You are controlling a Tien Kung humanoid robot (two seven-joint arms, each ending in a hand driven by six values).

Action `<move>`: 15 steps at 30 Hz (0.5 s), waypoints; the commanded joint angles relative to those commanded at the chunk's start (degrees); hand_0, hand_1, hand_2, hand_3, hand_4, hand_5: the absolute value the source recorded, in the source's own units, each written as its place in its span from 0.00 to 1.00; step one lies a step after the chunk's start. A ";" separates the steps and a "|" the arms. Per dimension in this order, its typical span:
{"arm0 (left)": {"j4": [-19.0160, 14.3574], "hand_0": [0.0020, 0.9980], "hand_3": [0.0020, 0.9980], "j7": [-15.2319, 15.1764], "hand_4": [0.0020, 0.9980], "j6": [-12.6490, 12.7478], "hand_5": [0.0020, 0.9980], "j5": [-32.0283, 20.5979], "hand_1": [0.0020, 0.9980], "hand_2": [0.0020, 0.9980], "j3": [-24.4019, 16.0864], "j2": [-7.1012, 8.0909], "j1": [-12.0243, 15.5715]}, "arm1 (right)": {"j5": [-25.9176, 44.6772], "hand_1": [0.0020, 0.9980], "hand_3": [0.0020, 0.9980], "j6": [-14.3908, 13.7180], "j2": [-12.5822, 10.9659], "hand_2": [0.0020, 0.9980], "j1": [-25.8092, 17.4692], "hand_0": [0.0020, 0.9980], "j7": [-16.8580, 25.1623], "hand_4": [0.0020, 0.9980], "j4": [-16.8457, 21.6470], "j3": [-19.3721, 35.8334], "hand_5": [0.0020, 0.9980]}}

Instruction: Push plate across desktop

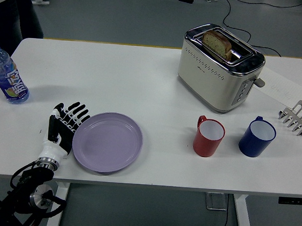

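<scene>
A round lilac plate (107,141) lies flat on the white table (142,87), near its front edge and left of the middle. My left hand (65,124) stands against the plate's left rim, black fingers straight and spread, holding nothing. Its arm comes up from the lower left corner. My right arm is out of the picture.
To the plate's right stand a red mug (208,136) and a blue mug (256,136). A cream toaster (219,66) with bread sits at the back right, a metal rack (297,117) at the right edge, a water bottle (7,76) at the left. A person (14,7) stands at the far left corner.
</scene>
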 joint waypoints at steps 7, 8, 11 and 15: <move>-0.06 0.70 0.59 0.05 0.47 -0.03 1.00 -0.74 0.71 0.67 3.40 0.00 -0.43 | 0.08 0.54 0.65 -0.05 -0.03 0.65 0.02 0.60 0.05 0.40 0.00 -0.06 0.60; -0.13 0.70 0.59 0.05 0.47 -0.03 1.00 -0.82 0.71 0.67 3.78 0.00 -0.50 | 0.16 0.54 0.65 -0.04 -0.04 0.65 0.03 0.60 0.08 0.40 0.00 -0.11 0.60; -0.21 0.70 0.59 0.02 0.47 -0.02 1.00 -1.13 0.71 0.67 4.90 0.00 -0.83 | 0.33 0.54 0.65 -0.05 -0.04 0.65 0.09 0.60 0.15 0.40 0.01 -0.20 0.60; -0.09 0.70 0.59 0.00 0.47 -0.01 1.00 -1.56 0.71 0.67 6.03 0.00 -1.35 | 0.27 0.54 0.65 -0.09 -0.05 0.65 0.15 0.60 0.15 0.40 0.03 -0.18 0.60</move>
